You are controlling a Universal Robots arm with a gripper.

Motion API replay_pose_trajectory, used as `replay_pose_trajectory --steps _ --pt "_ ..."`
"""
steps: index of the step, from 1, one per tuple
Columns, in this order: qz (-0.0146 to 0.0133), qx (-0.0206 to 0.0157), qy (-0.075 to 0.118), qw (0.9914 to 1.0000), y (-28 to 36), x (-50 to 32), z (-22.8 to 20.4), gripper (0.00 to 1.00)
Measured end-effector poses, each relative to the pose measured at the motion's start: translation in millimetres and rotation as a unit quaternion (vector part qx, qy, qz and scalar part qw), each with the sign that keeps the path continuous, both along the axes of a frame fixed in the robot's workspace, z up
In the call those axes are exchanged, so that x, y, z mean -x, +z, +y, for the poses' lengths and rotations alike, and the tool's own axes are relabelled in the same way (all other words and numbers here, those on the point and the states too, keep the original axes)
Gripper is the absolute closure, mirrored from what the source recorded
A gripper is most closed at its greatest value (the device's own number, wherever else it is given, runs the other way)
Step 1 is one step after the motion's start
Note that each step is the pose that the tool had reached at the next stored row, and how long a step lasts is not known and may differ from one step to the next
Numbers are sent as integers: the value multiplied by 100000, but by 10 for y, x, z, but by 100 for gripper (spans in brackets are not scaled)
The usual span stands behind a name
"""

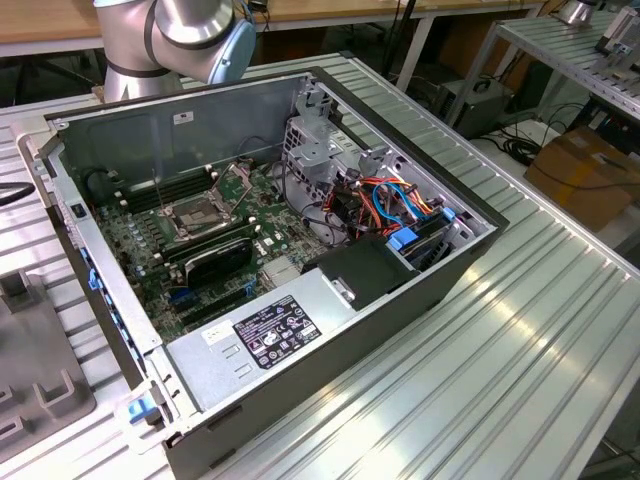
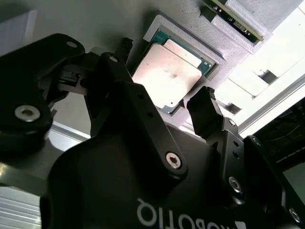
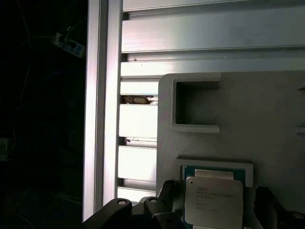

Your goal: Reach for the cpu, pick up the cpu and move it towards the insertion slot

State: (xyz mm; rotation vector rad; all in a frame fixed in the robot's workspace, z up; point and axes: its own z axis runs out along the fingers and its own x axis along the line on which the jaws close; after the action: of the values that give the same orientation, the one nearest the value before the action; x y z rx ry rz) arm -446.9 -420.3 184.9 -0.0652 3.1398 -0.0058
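The gripper [image 2: 164,71] hangs over a pale grey holder [image 3: 267,119] that lies on the ribbed aluminium counter [image 1: 520,330]. Its two black fingers [image 2: 205,112] stand wide apart, one on each side of the cpu [image 3: 214,200], and they have not closed on it. Whether either fingertip touches the chip's edge cannot be told.

The cpu lies flat in a square recess of the holder, its pale metal face up and a thin green border showing around it in both wrist views. It is not lifted. Just beside this recess the holder has a second square recess [image 3: 195,107], seen in the first wrist view.

In the exterior view the open computer case [image 1: 180,125] rests on the counter with its mainboard exposed. The insertion slot [image 1: 195,215] sits on the board toward the exterior view's left, its silver frame and dark centre visible and its metal plate raised. The arm [image 1: 170,30] rises behind the case's far wall, toward the exterior view's left.
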Motion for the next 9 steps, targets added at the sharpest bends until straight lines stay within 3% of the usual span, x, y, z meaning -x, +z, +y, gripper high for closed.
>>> replay_pose_trajectory --steps 7,9 --pt "2 4 72 100000 -1 0 2 26" --pt "3 6 72 100000 -1 0 2 40"
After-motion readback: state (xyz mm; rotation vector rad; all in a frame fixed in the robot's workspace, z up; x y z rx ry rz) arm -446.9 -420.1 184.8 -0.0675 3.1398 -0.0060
